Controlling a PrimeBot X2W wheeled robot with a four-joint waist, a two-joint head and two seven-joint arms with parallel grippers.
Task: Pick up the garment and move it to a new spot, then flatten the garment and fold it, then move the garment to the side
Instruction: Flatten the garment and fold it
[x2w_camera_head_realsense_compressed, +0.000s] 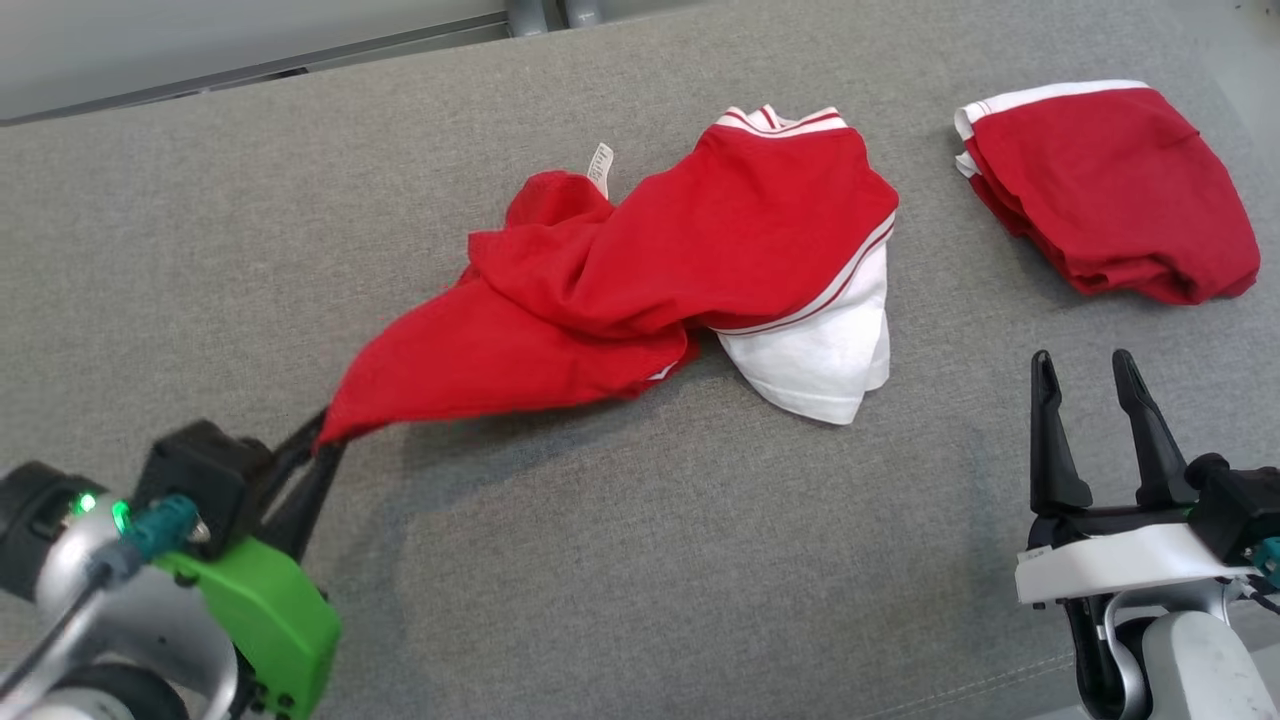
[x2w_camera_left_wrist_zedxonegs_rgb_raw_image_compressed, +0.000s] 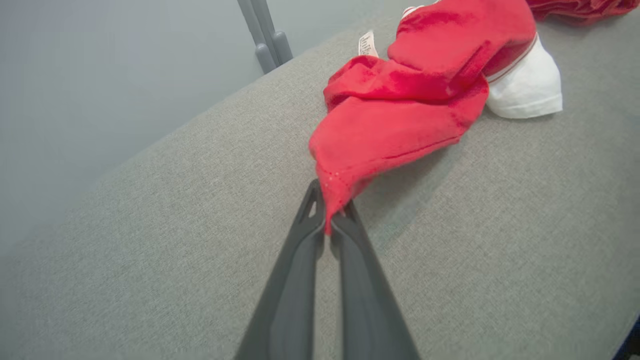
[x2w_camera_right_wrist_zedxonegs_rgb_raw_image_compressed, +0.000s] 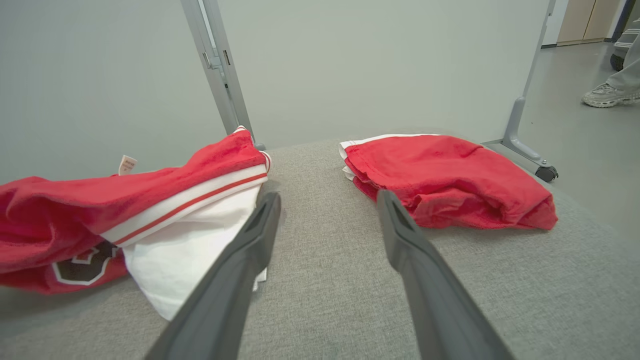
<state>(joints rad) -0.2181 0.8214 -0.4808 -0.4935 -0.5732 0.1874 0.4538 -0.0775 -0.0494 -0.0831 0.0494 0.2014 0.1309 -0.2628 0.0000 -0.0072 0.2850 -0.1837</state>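
Down at the lower left of the head view, the left gripper (x2w_camera_head_realsense_compressed: 325, 435) is pinched tight on a red corner of the garment (x2w_camera_head_realsense_compressed: 720, 230). That corner is drawn out to a point and raised a little off the grey padded surface (x2w_camera_head_realsense_compressed: 640, 580), with a shadow beneath it. The rest of the garment lies crumpled in the middle of the frame: red cloth bunched over a white part with red stripes, and a small white label (x2w_camera_head_realsense_compressed: 600, 168) sticking up at its upper edge. The right gripper (x2w_camera_head_realsense_compressed: 1085, 365) stands at the lower right with its fingers spread wide and nothing between them, well to the right of the white part. A folded red piece (x2w_camera_head_realsense_compressed: 1110, 190) sits apart at the upper right. In the right wrist view a shoe (x2w_camera_right_wrist_zedxonegs_rgb_raw_image_compressed: 605, 95) shows on the floor at the upper right.
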